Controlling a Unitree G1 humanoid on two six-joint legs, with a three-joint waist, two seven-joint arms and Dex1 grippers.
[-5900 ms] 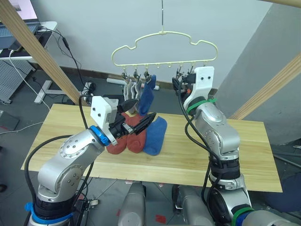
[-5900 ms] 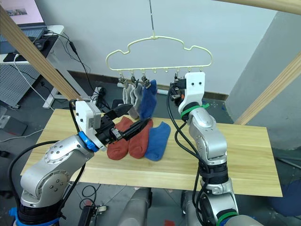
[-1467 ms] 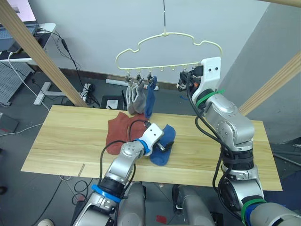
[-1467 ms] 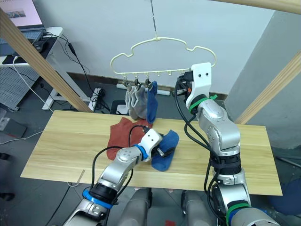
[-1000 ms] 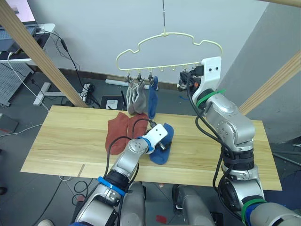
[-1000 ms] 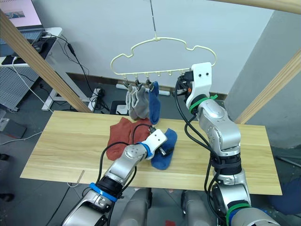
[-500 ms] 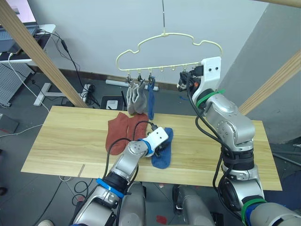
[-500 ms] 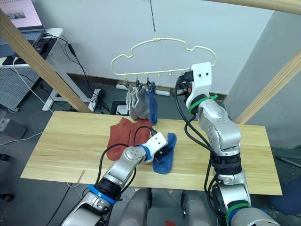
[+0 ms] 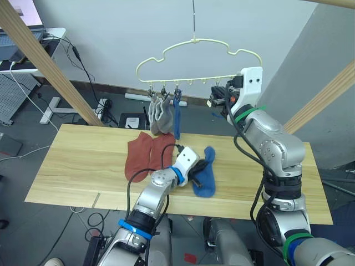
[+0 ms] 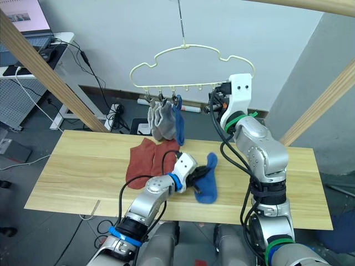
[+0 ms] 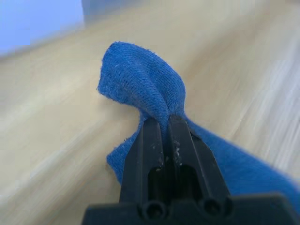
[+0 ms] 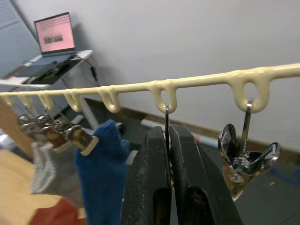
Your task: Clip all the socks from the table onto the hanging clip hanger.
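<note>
On the table (image 9: 72, 166), beside two rust-red socks (image 9: 145, 156), the left pincer (image 11: 164, 123) pinches a blue sock (image 9: 205, 176); the right pincer (image 12: 168, 136) is closed at the clip hanger (image 9: 194, 55).

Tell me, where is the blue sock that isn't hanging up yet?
The blue sock lies near the middle of the table, pinched by the left gripper, just right of the two red socks.

Three socks (image 9: 164, 113) clipped on hanger (image 9: 197, 58) — three on table (image 9: 83, 166).
</note>
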